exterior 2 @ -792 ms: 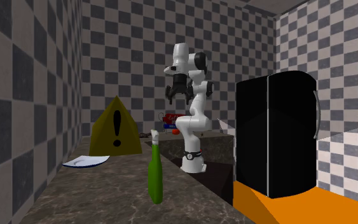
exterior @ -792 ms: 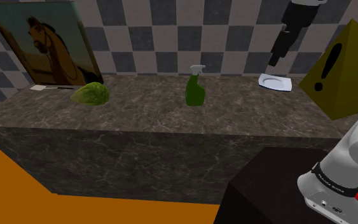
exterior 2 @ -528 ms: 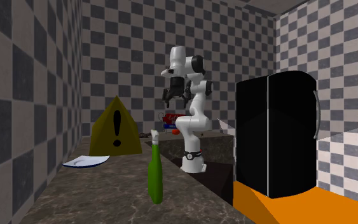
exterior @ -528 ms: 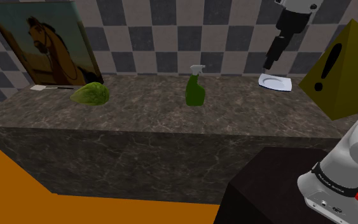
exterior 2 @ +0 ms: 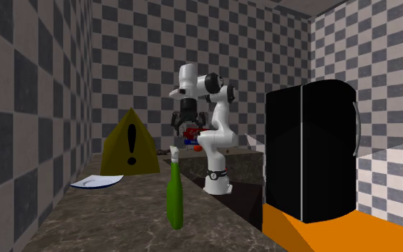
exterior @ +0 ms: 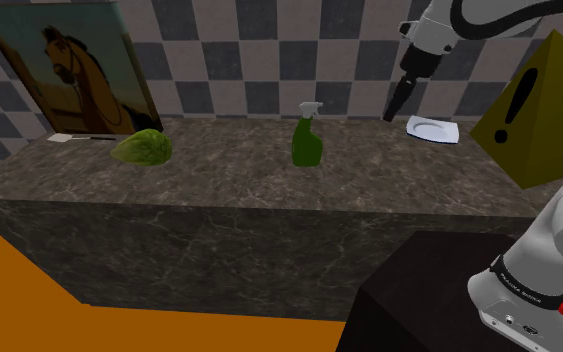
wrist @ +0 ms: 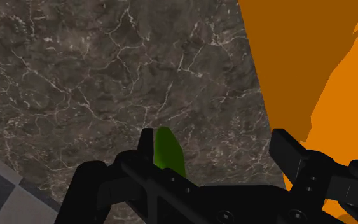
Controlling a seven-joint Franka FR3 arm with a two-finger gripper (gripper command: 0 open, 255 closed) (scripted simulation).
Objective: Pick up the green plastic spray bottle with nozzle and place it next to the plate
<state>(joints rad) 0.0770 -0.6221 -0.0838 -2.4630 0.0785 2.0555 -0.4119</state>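
Your hand (exterior: 392,112) hangs spread and empty above the table (exterior: 219,170). The green spray bottle (exterior: 307,135) stands upright (nozzle on top), lower and to the shoulder view's left, with the plate (exterior: 432,130) to its right.

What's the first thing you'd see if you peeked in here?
Probably the big yellow pyramid with a black exclamation mark, at the shoulder view's right. Then the green spray bottle standing upright on the dark counter, and the robot's black hand hanging open between it and the white plate in that view.
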